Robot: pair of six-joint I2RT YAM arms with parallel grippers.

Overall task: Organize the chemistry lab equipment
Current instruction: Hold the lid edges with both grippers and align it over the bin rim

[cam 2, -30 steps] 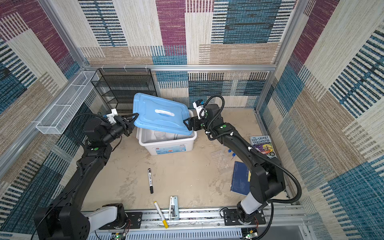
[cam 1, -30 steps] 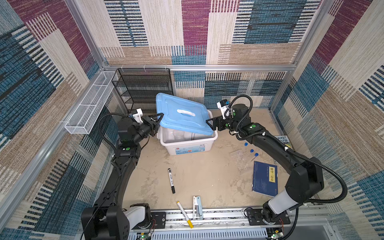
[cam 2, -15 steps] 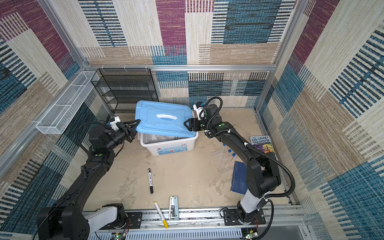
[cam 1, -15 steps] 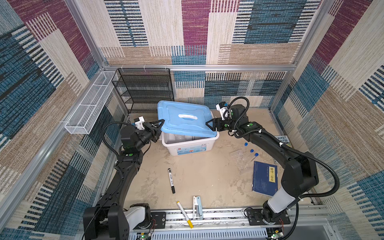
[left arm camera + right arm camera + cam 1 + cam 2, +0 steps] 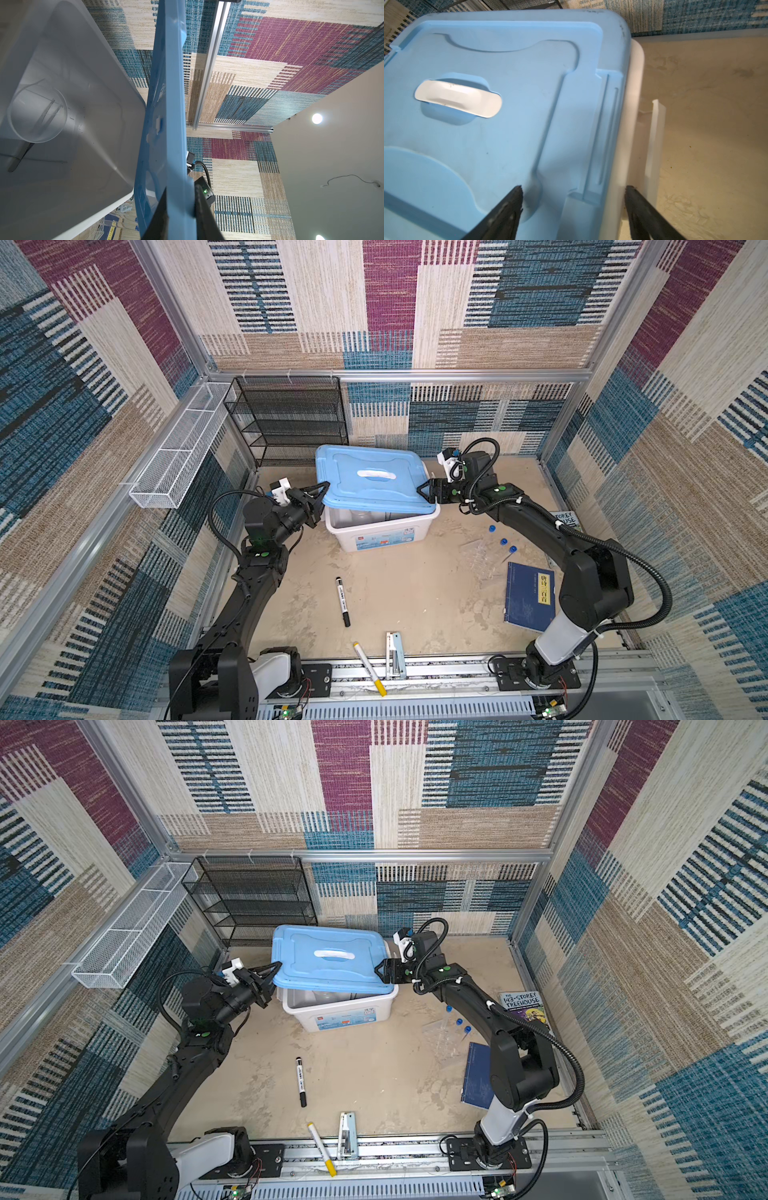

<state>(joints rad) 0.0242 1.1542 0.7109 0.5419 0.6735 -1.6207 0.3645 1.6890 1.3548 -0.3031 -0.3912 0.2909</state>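
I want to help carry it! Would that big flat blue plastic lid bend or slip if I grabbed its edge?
Probably light: the big flat blue plastic lid is thin, and the left gripper pinches just one edge. Being broad and thin, it may flex a little. Its smooth top looks slippery, so the raised rim seems safer.

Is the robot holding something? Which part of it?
Yes. The left gripper pinches the blue lid by the rim at its left edge. The right gripper is open at the opposite edge, gripping nothing.
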